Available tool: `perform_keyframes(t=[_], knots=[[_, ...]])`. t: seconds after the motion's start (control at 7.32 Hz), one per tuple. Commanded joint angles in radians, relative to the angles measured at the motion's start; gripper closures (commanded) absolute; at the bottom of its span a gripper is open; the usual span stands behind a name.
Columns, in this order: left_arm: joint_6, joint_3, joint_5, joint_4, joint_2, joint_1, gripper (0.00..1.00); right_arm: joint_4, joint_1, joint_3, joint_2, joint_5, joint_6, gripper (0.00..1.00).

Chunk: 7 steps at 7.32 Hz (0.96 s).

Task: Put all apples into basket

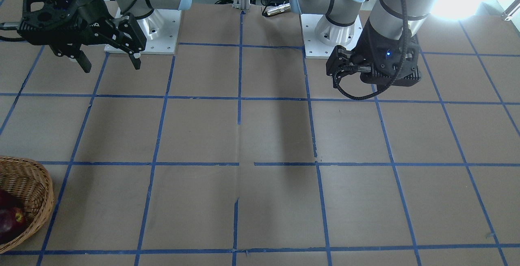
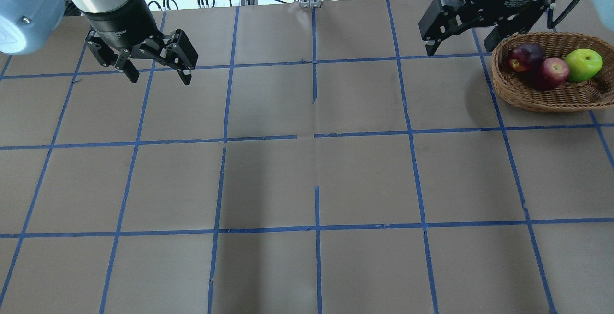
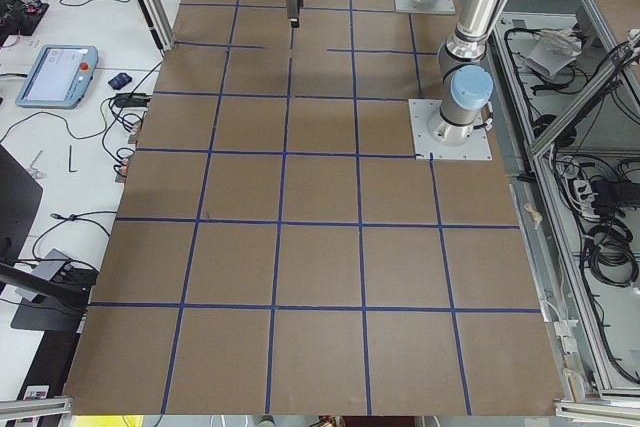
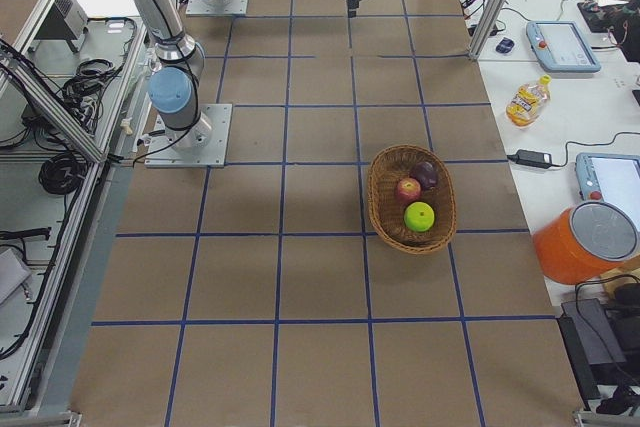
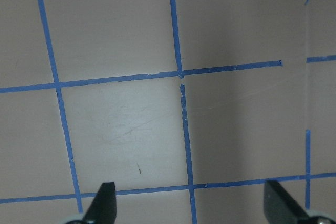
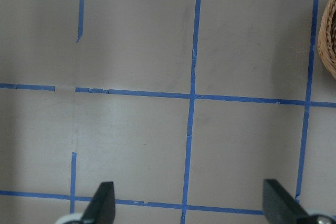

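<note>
Showing all three apples point(image 2: 551, 72) lying inside the basket point(image 2: 542, 104) on the table's point(image 2: 364, 170) right side, both jaws hanging released and empty, risking only the nearby right gripper point(image 2: 459, 49) clipping the rim, spilling fruit.

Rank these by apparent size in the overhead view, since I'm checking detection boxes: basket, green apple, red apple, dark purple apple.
1. basket, by far the largest.
2. green apple, which looks slightly bigger than the other two.
3. red apple and dark purple apple: they look about alike, so I won't rank them.
</note>
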Motion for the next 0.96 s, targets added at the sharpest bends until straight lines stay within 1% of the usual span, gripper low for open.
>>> perform_keyframes(t=[0.0,0.14,0.68,0.82], knots=[[-0.005,0.011,0.004,-0.003,-0.007,-0.003,0.0,-0.086,0.055,0.01,0.021,-0.059,0.007,0.0],[-0.005,0.013,0.008,-0.003,-0.009,-0.003,0.0,-0.121,0.071,-0.005,0.055,-0.061,0.007,0.0],[-0.005,0.013,0.02,-0.001,-0.007,-0.003,0.0,-0.123,0.074,0.001,0.058,-0.05,0.009,0.0],[-0.004,0.014,0.027,-0.001,-0.006,-0.005,0.0,-0.155,0.076,0.005,0.06,-0.05,0.012,0.0]])
